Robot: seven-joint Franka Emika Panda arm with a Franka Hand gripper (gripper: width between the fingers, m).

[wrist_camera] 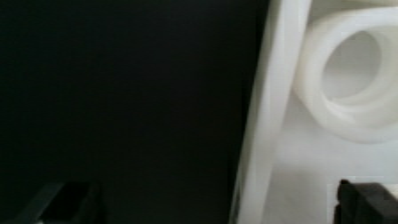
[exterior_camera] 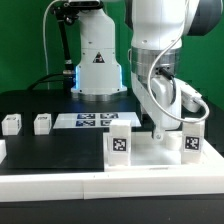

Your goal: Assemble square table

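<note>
The square table's white slab (exterior_camera: 140,165) lies at the front of the black worktop. Two white tagged leg posts (exterior_camera: 120,141) (exterior_camera: 192,141) stand upright on it. Two more leg posts (exterior_camera: 12,123) (exterior_camera: 42,122) rest loose at the exterior view's left. My gripper (exterior_camera: 158,132) hangs low over the slab's back edge, between the two standing posts. In the wrist view the slab's edge (wrist_camera: 270,120) and a round corner socket (wrist_camera: 365,78) fill one side. My gripper (wrist_camera: 217,198) is open, its dark fingertips (wrist_camera: 370,200) straddle that edge, and nothing is gripped.
The marker board (exterior_camera: 92,121) lies flat behind the slab, in front of the robot's base (exterior_camera: 98,65). A small white piece (exterior_camera: 2,150) shows at the exterior view's left edge. Green wall panels close the back.
</note>
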